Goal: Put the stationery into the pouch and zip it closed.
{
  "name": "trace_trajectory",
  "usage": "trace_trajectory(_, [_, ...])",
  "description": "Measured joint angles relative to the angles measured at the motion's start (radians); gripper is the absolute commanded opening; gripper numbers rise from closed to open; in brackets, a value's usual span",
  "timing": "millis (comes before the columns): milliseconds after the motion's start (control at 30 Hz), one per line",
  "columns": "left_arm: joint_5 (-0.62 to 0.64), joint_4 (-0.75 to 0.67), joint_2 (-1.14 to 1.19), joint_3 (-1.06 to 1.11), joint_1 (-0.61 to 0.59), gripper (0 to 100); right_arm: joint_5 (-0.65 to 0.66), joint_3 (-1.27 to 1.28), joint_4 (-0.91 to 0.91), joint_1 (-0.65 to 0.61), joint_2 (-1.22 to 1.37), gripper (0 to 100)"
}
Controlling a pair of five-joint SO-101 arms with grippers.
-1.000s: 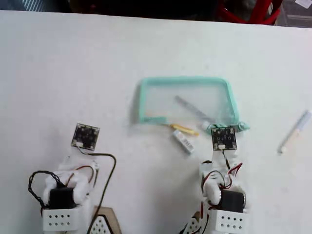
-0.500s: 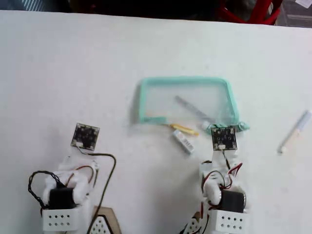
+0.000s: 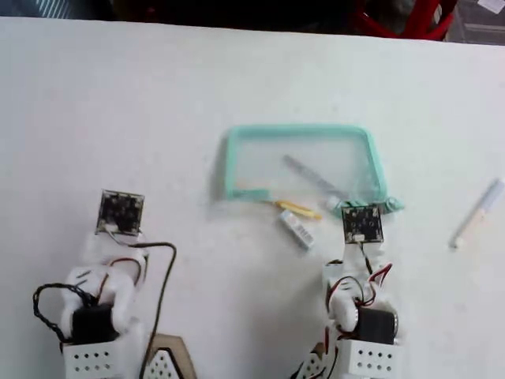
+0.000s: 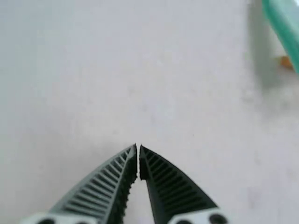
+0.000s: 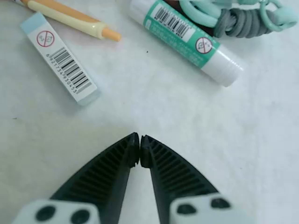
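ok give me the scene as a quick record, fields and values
pouch: flat on table, middle
grey strip: within pouch outline
yellow pen: on table at pouch's near edge
eraser: on table beside yellow pen
glue stick: on table by pouch's corner
white pen: far right, apart from the rest
left gripper: shut, empty, over bare table
right gripper: shut, empty, near eraser and glue stick

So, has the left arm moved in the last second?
Yes. In the high view the left arm has swung left, farther from the pouch.
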Motion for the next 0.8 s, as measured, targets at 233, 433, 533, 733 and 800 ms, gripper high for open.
trace_trajectory(233, [-0.118, -0.003, 0.002, -0.052, 0.04, 3, -0.002, 0.0, 0.0, -0.086, 0.0, 1.8])
trace_trajectory(433, [-0.221, -0.117, 0.003, -0.11, 0.196, 3, -0.002, 0.0, 0.0, -0.101, 0.0, 1.8])
trace_trajectory(533, [-0.149, -0.163, 0.0, -0.123, 0.284, 3, -0.002, 0.0, 0.0, -0.101, 0.0, 1.8])
trace_trajectory(733, [-0.089, -0.183, 0.003, -0.032, 0.284, 3, -0.002, 0.0, 0.0, -0.101, 0.0, 1.8])
trace_trajectory(800, [-0.084, -0.198, 0.003, 0.005, 0.253, 3, -0.002, 0.0, 0.0, -0.101, 0.0, 1.8])
